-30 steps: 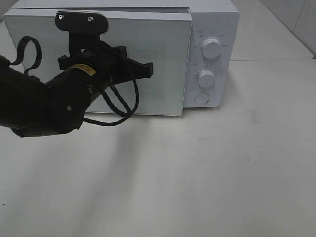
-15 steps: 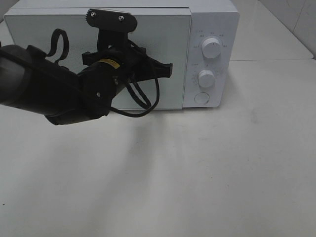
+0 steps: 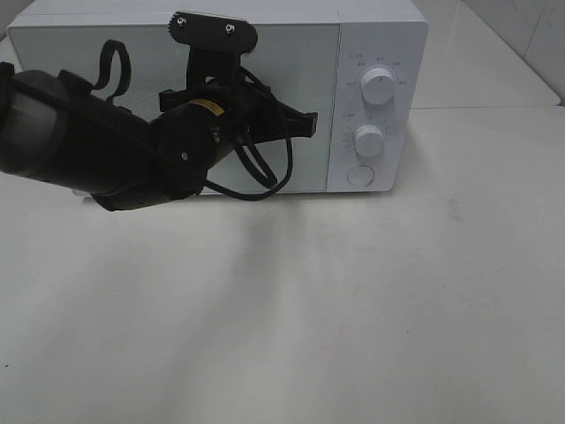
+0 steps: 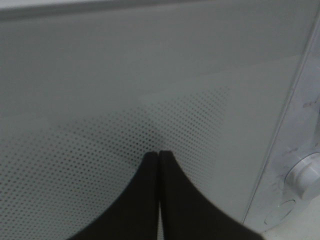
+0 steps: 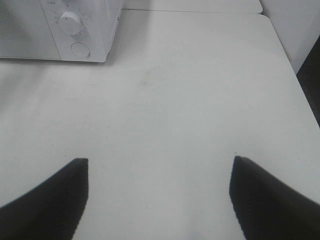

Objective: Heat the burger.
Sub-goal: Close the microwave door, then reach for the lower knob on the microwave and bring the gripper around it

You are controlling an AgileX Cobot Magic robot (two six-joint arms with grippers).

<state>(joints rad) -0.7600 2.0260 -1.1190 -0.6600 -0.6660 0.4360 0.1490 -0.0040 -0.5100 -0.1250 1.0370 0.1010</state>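
The burger is out of view. The white microwave (image 3: 375, 35) stands at the back of the table with its door (image 3: 300, 71) flush shut. My left gripper (image 3: 309, 124) is shut and empty, its tips against the door's dotted window near the control panel. In the left wrist view the shut fingertips (image 4: 159, 155) touch the door (image 4: 100, 100). My right gripper (image 5: 159, 161) is open and empty, low over the bare table, off to the right of the microwave (image 5: 30, 30). It does not show in the exterior high view.
The control panel has two knobs, the upper knob (image 3: 380, 87) and the lower knob (image 3: 369, 140), with a round button (image 3: 360, 175) below. A white table (image 3: 353, 309) spreads in front. The table's right edge (image 5: 295, 75) shows in the right wrist view.
The left arm has swung right and towards the microwave with its shut gripper on the door. The door, ajar before, now sits flush shut.
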